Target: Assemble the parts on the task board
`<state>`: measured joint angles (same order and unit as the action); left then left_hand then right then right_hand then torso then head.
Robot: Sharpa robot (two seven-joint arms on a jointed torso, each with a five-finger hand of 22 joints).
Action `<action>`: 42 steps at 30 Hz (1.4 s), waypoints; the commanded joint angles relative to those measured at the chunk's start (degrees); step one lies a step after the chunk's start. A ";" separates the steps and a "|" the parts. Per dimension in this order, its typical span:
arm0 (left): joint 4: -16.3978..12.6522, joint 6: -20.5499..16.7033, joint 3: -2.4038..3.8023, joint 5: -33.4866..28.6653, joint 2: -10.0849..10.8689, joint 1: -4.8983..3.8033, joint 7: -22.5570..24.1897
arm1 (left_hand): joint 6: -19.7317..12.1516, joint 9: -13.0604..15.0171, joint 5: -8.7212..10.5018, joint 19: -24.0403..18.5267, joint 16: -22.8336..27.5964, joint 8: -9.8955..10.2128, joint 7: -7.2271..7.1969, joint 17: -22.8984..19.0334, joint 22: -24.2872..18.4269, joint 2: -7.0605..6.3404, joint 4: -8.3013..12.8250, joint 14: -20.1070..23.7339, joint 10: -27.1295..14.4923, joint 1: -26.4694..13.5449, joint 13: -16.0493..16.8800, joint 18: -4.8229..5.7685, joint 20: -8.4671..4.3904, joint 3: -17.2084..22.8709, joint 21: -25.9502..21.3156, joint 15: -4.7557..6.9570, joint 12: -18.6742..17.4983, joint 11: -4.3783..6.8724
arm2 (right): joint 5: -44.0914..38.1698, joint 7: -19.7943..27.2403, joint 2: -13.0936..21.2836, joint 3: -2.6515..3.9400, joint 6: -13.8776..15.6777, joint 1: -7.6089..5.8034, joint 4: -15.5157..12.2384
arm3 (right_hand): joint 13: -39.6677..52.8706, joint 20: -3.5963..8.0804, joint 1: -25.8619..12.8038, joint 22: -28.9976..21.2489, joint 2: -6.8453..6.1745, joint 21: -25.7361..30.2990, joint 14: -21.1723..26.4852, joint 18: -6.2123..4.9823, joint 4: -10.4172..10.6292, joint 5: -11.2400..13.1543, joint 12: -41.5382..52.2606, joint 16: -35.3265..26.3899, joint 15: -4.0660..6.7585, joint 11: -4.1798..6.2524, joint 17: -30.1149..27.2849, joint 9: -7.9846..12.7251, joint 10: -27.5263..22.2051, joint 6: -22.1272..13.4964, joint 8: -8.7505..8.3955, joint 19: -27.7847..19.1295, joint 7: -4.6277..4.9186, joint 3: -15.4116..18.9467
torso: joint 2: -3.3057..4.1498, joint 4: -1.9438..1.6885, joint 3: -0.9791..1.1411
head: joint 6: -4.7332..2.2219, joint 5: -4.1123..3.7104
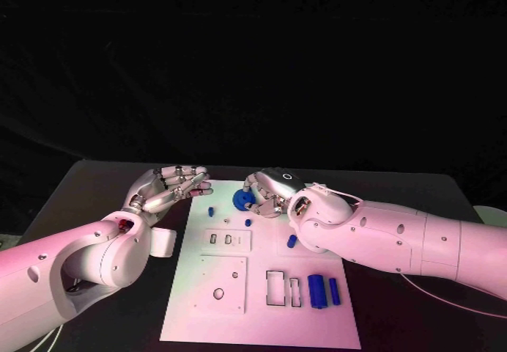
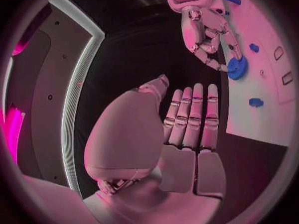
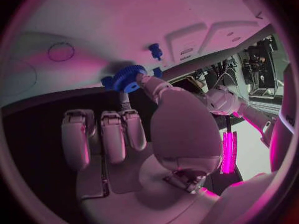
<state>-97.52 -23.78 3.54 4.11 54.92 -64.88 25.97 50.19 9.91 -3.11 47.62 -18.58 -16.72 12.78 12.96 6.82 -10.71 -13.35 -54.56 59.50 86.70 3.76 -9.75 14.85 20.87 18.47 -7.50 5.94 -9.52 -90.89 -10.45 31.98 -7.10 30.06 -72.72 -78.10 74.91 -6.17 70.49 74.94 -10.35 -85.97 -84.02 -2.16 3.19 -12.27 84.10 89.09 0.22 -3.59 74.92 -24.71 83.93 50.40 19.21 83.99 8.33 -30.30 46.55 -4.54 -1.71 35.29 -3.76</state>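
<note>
Nearest the robot, at about five o'clock on the task board [image 1: 201, 323], two blue cylindrical parts [image 1: 317, 291] lie side by side just right of a pair of narrow rectangular slots, with a square plate bearing an oval hole at seven o'clock. Further up, a small blue peg [image 1: 291, 240] lies at three o'clock beside the right arm, and two more small pegs [image 1: 210, 211] stand towards eleven o'clock. Beyond them, at twelve o'clock near the board's far edge, the right hand [image 1: 270, 192] pinches a blue toothed gear [image 3: 129, 78] between thumb and a fingertip, other fingers loosely curled; whether the gear touches the board I cannot tell. The left hand [image 1: 169, 189] hovers at ten o'clock just off the board, palm turned inward, fingers together and partly curled, holding nothing. The pinch looks shallow, on the gear's rim: a tilt while lowering could jam it crooked or let it slip and roll off the far edge.
</note>
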 commanded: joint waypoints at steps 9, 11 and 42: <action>-0.09 0.91 0.04 -0.11 -0.08 -0.05 0.30 | -0.22 -0.05 0.15 0.37 0.35 0.38 0.25 0.06 -0.06 -0.39 -0.05 0.01 -0.01 -0.03 -0.05 -0.76 -0.06 0.31 -0.18 -0.29 -0.20 -0.53 | -0.55 -0.64 -0.41 -0.08 -1.43 0.18 0.45 | 8.21 0.38 -1.34 10.59 -0.43 0.24 -5.34 0.75 0.38 0.66 -0.40 0.19 0.10 -0.11 12.13 0.31 0.84 -0.24 -1.02 2.31 0.19 -0.12 | 0.02 -0.10 -0.04 | -0.05 -0.19; -0.10 0.90 0.04 -0.11 -0.07 -0.05 0.29 | -0.22 -0.05 0.15 0.37 0.35 0.38 0.25 0.06 -0.06 -0.39 -0.05 0.01 -0.01 -0.03 -0.05 -0.76 -0.06 0.31 -0.18 -0.29 -0.20 -0.53 | -0.55 -0.69 -0.47 -0.08 -1.39 0.18 0.54 | 7.85 0.22 -2.04 10.44 -0.99 0.42 -5.31 0.70 0.75 2.10 -0.75 0.16 -0.19 -0.48 11.99 0.67 0.54 -1.60 -2.11 2.17 0.64 0.31 | 0.00 -0.07 -0.05 | -0.04 -0.18; -0.02 0.82 0.04 -0.11 0.01 -0.05 0.23 | -0.24 -0.08 0.15 0.35 0.51 0.49 0.30 0.13 -0.15 -0.48 0.07 0.01 0.04 -0.14 -0.03 -0.75 -0.04 0.50 -0.24 -0.33 -0.47 -0.58 | 0.96 -1.19 0.42 -0.10 -6.12 0.17 0.44 | 7.50 -0.92 -5.31 10.40 -0.11 0.76 -5.30 0.61 6.06 1.14 -1.03 0.21 -1.15 -1.40 12.11 1.55 0.07 -2.58 -6.18 2.01 1.45 4.80 | 0.01 -0.06 -0.04 | 0.10 -0.25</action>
<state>-97.47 -23.78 3.54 4.10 55.04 -64.88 25.86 50.19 9.91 -3.11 47.62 -18.28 -16.43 12.78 13.05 6.73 -10.71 -13.19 -54.56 59.70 86.69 3.76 -9.75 14.85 21.04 18.47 -7.50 5.65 -9.73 -90.08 -11.01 32.33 -7.18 25.89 -72.59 -77.59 74.90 -7.20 65.52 74.91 -10.63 -85.51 -84.13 -2.16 8.95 -10.87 82.76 89.09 -1.13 -5.13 74.90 -23.25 83.85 47.40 13.04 84.00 9.93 -25.61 46.55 -4.59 -1.72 35.38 -3.92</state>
